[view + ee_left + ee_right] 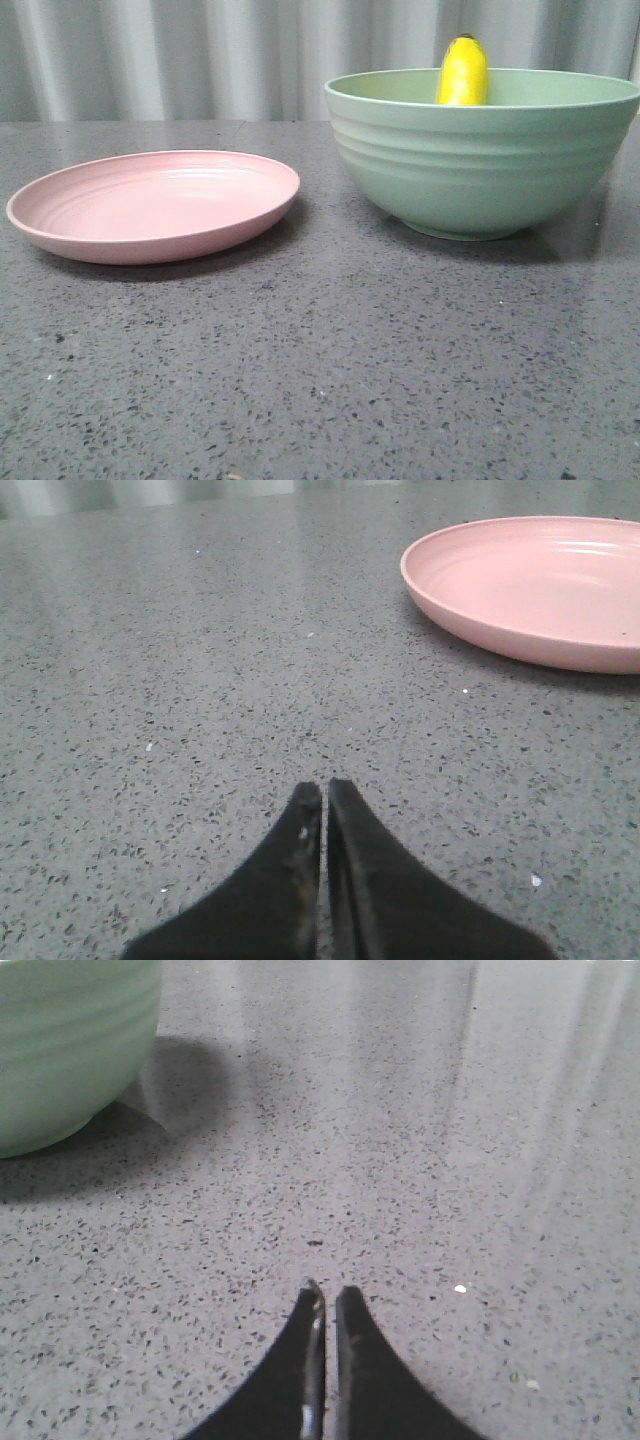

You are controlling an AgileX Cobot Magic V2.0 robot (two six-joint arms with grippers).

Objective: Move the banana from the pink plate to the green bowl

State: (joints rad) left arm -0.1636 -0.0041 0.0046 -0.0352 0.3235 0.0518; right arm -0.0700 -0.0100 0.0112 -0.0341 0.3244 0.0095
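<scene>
Both claws sit low over bare worktop point(330, 360), holding nothing: left claw point(326, 788) pressed together, plate point(530, 590) just ahead to its right; right claw point(326, 1295) pressed together bar a hairline gap, bowl point(70, 1045) ahead to its left. Further out, plate empty on the left, bowl on the right. Banana point(462, 72) already in the bowl, propped near-upright against the far wall, dark tip above the rim. Transfer looks done; right arm nearer if re-grasping.

No readable text, label, brand, number or sign anywhere on plate, bowl, banana, speckled tabletop or either gripper.
</scene>
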